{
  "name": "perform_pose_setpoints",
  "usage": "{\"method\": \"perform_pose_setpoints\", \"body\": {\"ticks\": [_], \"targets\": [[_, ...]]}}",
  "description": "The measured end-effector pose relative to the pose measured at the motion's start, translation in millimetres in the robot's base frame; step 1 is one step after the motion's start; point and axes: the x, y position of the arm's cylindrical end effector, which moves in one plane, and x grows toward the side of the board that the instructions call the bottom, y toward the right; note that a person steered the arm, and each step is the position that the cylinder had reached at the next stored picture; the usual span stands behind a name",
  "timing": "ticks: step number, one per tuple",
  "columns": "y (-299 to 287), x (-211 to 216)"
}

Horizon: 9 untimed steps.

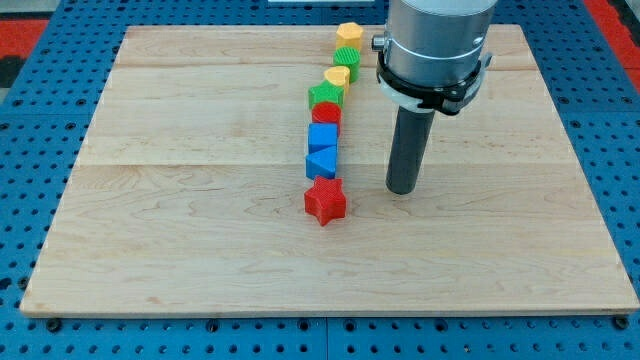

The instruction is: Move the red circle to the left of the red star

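Observation:
The red star (325, 202) lies on the wooden board near the middle, at the lower end of a line of blocks. The red circle (326, 113) sits higher in that line, between a green block (325, 96) above it and a blue cube (322, 135) below it. A blue triangle-shaped block (321, 160) lies between the cube and the star. My tip (402, 188) rests on the board to the right of the star and the blue blocks, apart from all of them.
Further up the line are a small yellow block (338, 77), a green block (347, 56) and a yellow block (349, 35) near the board's top edge. The wooden board (180, 200) lies on a blue pegboard surface (30, 150).

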Motion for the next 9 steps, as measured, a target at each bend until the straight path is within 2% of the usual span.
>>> {"method": "perform_pose_setpoints", "body": {"ticks": [2,4,5,7,9], "targets": [[-6.3,0.0],[6.1,-103.0],[5.8,-122.5],[-16.0,-120.7],[-103.2,-100.7]]}}
